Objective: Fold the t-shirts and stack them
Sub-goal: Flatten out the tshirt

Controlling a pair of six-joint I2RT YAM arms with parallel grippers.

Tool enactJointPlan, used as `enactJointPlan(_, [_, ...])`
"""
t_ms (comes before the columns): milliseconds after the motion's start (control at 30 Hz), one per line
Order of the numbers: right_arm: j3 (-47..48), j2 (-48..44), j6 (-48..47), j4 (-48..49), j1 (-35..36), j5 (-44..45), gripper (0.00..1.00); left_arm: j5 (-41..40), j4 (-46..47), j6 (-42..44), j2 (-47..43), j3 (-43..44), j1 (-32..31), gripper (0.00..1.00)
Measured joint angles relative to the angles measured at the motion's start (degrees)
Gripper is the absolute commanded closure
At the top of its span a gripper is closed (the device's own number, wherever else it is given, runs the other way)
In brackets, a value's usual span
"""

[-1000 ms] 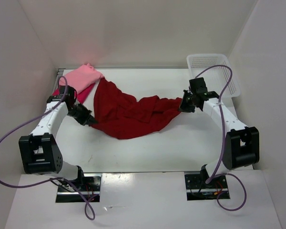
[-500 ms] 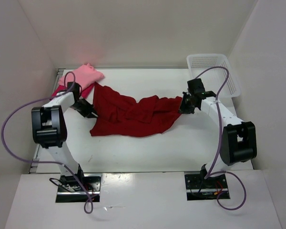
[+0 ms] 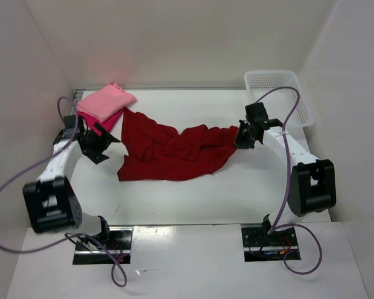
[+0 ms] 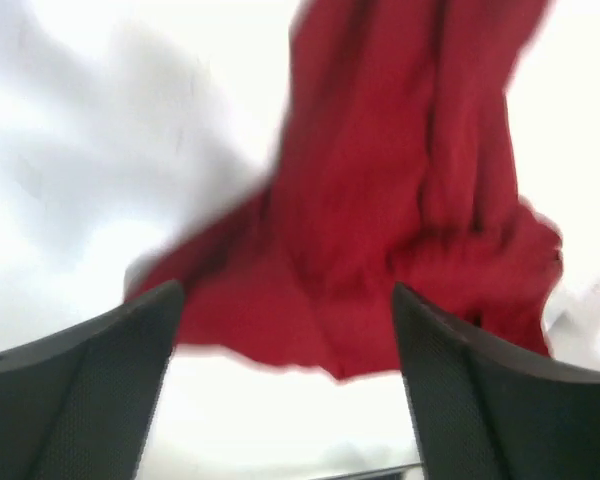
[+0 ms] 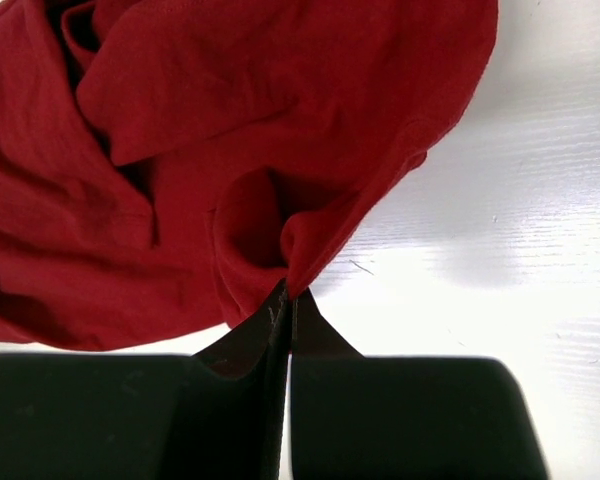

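Maroon shirt (image 3: 174, 152), its edge pinched by right gripper (image 5: 288, 300), needs the wide-open left gripper (image 4: 285, 300) gripping the opposite edge to spread flat

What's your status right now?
Left tool open, off cloth. Right tool shut on dark red shirt, crumpled, unfolded. Pink shirt back left, not blocking.

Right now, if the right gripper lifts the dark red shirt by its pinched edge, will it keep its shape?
Probably floppy: the dark red shirt lies in soft bunched folds. It would likely droop and drag, since only the right gripper pinches one edge. That small pinch might slip.
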Motion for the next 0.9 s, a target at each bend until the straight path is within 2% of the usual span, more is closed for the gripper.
enactJointPlan(33, [-0.1,-0.1,0.0,0.0,0.0,0.0,1.00,0.2,-0.1,-0.3,-5.4,-3.3,-0.1,0.33])
enactJointPlan(67, [-0.1,-0.2,0.0,-0.1,0.0,-0.1,1.00,0.5,-0.5,-1.0,-10.4,-6.3,-0.2,0.69])
enactJointPlan(100, [-0.1,-0.4,0.0,0.0,0.0,-0.1,1.00,0.6,-0.6,-1.5,-14.5,-9.1,-0.2,0.76])
enactJointPlan(133, [-0.1,-0.5,0.0,0.0,0.0,-0.2,1.00,0.6,-0.7,-1.6,-17.6,-12.0,-0.2,0.78])
enactJointPlan(200, [-0.2,-0.7,0.0,0.0,0.0,-0.2,1.00,0.9,-0.8,-2.9,-20.6,-17.0,-0.2,0.78])
enactJointPlan(300, [-0.2,-0.8,0.0,0.0,0.0,-0.3,1.00,1.3,-1.5,-5.0,-19.8,-22.6,-0.2,0.65])
enactJointPlan(400, [-0.2,-0.8,0.0,-0.1,0.0,-0.5,1.00,1.4,-1.8,-7.2,-19.2,-23.1,-0.2,0.57])
enactJointPlan(433, [-0.2,-0.8,0.0,0.0,0.0,-0.5,1.00,1.4,-1.2,-7.6,-19.1,-22.9,-0.2,0.50])
enactJointPlan(567, [-0.2,-0.8,0.0,-0.1,0.2,-0.7,1.00,1.6,3.1,-10.8,-18.8,-22.7,-0.3,0.50])
enactJointPlan(767, [-0.2,-0.8,0.0,0.0,0.3,-0.7,1.00,0.4,5.4,-12.0,-17.2,-22.7,-0.6,0.57])
enactJointPlan(900, [-0.2,-0.8,0.0,0.0,0.3,-0.7,1.00,-1.3,5.2,-11.8,-15.9,-22.2,-1.9,0.52])
